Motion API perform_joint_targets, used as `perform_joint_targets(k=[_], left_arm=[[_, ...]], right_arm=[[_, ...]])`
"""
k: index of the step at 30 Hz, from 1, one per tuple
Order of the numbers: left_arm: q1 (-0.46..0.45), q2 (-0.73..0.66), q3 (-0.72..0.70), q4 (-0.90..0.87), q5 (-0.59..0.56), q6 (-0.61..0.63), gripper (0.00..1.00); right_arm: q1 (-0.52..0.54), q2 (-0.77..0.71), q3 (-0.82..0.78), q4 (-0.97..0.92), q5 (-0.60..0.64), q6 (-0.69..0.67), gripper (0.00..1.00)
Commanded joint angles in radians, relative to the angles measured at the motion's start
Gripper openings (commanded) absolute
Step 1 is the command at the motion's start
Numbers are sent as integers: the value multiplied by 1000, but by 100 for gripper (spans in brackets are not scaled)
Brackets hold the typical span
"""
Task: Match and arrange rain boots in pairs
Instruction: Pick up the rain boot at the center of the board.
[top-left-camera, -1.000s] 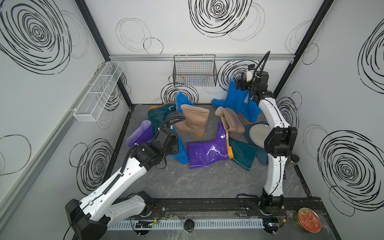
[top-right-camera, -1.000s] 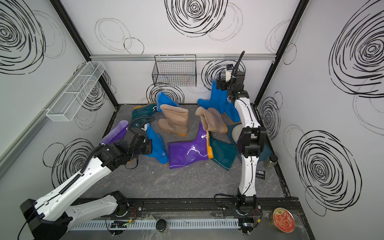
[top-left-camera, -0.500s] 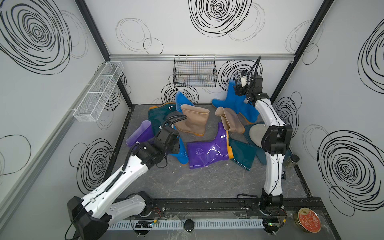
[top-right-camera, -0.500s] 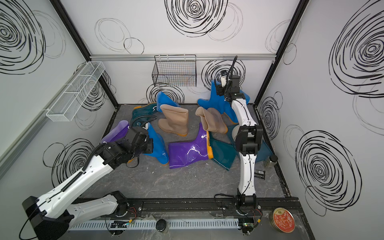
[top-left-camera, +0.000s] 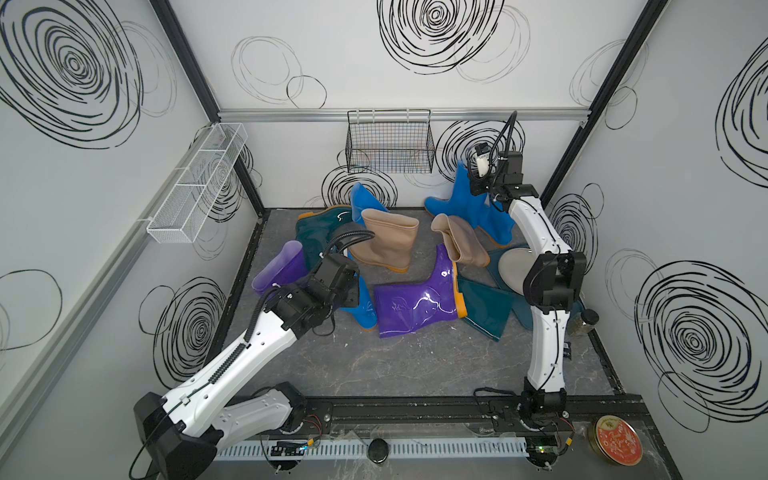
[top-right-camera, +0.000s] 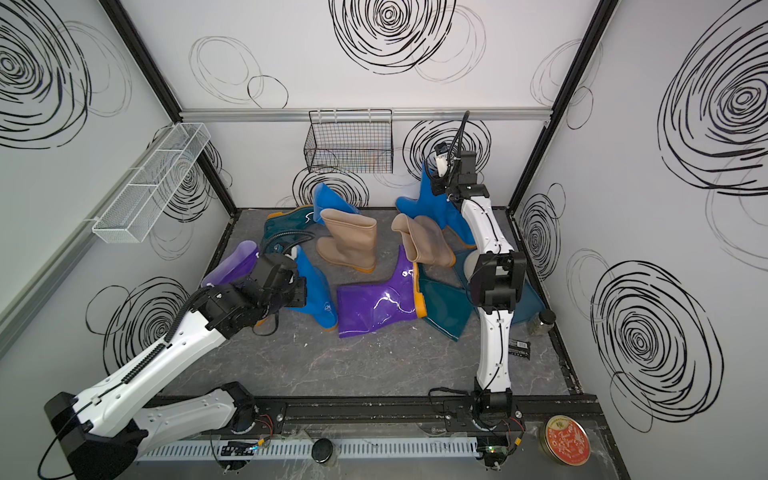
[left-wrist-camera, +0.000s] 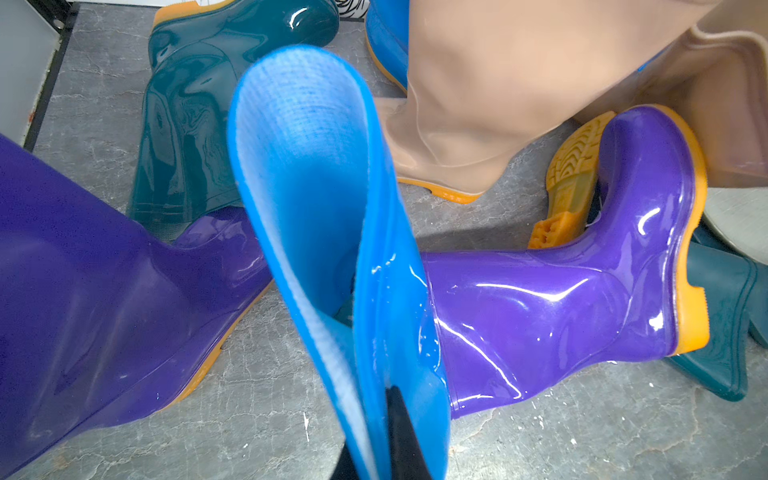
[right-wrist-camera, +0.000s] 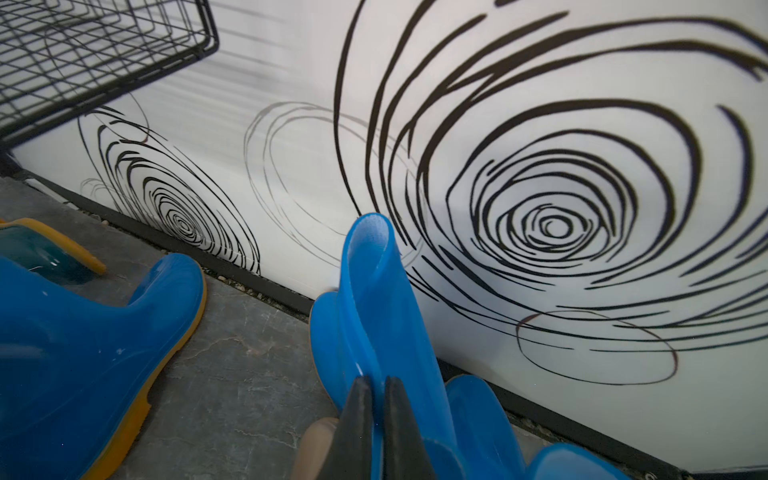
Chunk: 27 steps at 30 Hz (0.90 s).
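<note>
Below the black wire basket (top-left-camera: 390, 143) we count four glossy blue rubber boots (top-left-camera: 457, 195), two purple (top-left-camera: 415, 305), two teal (top-left-camera: 320, 226), two tan (top-left-camera: 386, 245); left gripper (left-wrist-camera: 374, 453) and right gripper (right-wrist-camera: 376, 424) each clench a blue cuff.

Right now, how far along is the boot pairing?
Nothing looks paired yet. In hand: the left gripper is shut on the front blue boot at its cuff, and the right gripper is shut on the back blue boot at its cuff. Left: the purple boots, tan boots and teal boots sit mixed together, none side by side.
</note>
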<state>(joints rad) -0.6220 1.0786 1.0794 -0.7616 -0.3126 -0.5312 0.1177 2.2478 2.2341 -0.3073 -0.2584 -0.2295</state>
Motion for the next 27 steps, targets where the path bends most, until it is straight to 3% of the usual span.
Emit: perform_joint_targets(k=[1,10,16,27], left_arm=[[-2,-8,4,15,-46,2,0],[-8,-44,-19,25,-52,-3,0],[-5,-45,-6,28,-60,13,0],[-5,-51,16,42,-62,50,0]], right_arm=[[19,-72,-6,-51,-27,11,0],[29,-123,-5,-62,-63,58,0],[33,-161,-9,-18,-9,121,0],[62,-267,-5,173,331,116,0]])
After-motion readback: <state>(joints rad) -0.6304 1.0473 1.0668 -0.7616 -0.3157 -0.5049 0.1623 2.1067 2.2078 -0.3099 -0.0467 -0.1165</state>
